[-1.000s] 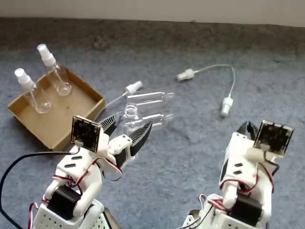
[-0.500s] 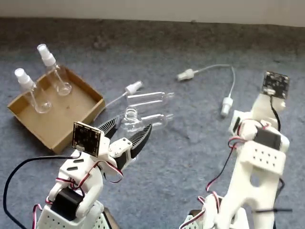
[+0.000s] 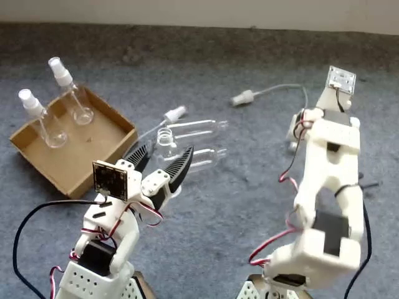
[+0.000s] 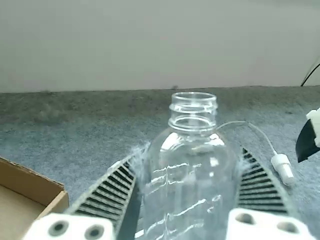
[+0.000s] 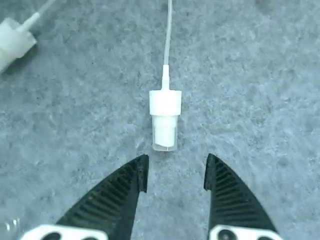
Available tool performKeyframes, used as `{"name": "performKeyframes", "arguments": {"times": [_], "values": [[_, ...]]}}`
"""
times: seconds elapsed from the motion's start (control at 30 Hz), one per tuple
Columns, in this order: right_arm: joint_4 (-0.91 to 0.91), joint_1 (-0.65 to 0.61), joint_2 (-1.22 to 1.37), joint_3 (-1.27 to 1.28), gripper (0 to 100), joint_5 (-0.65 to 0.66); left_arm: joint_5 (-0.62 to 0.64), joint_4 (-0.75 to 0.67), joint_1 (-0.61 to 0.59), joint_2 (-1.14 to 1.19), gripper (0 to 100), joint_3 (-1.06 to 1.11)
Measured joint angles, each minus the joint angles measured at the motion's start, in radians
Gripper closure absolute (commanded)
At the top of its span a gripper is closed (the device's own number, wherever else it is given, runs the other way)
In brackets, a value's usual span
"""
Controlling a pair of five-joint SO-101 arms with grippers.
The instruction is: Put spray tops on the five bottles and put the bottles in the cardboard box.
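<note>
My left gripper (image 3: pixel 161 159) is shut on an upright clear bottle (image 3: pixel 164 142) with an open neck, held above the carpet just right of the cardboard box (image 3: pixel 93 156). In the left wrist view the bottle (image 4: pixel 190 170) fills the gap between the ribbed fingers (image 4: pixel 112 192). My right gripper (image 5: pixel 176 167) hangs open just short of a white spray top (image 5: pixel 165 120) lying on the carpet, its tube trailing away. Two capped bottles (image 3: pixel 38 117) (image 3: pixel 70 92) stand in the box.
Two open bottles (image 3: pixel 194 127) (image 3: pixel 209 156) lie on the carpet beyond the left gripper. A spray top (image 3: pixel 175 114) lies near them and another (image 3: pixel 244 98) farther back. The right arm (image 3: pixel 327 149) stretches over the right side of the carpet.
The right arm has unfolded and swung out over the spray top at the right. The left gripper has carried the bottle slightly farther from its base.
</note>
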Motion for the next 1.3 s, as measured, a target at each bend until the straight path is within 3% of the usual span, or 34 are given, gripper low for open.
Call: {"name": "performKeyframes", "arguments": {"times": [0.2,0.47,0.8,0.97,1.1,1.3], "values": [[0.002,0.0,0.281,-0.218,82.5,-0.046,0.0,-0.006,-0.009,0.0,85,0.0],[0.051,-0.006,0.43,-0.4,82.5,-0.052,0.0,-0.006,-0.008,0.0,85,0.0],[0.052,-0.006,0.482,-0.466,81.7,-0.052,0.0,-0.04,-0.008,0.002,85,0.041],[0.052,-0.006,0.482,-0.466,73.5,-0.052,0.0,-0.12,-0.008,0.0,85,0.044],[0.048,-0.031,0.482,-0.466,73.1,-0.052,0.0,-0.126,-0.008,0.0,85,0.044],[-0.077,-0.041,0.482,-0.466,73.1,-0.052,0.0,-0.127,-0.008,0.0,85,0.044]]}}
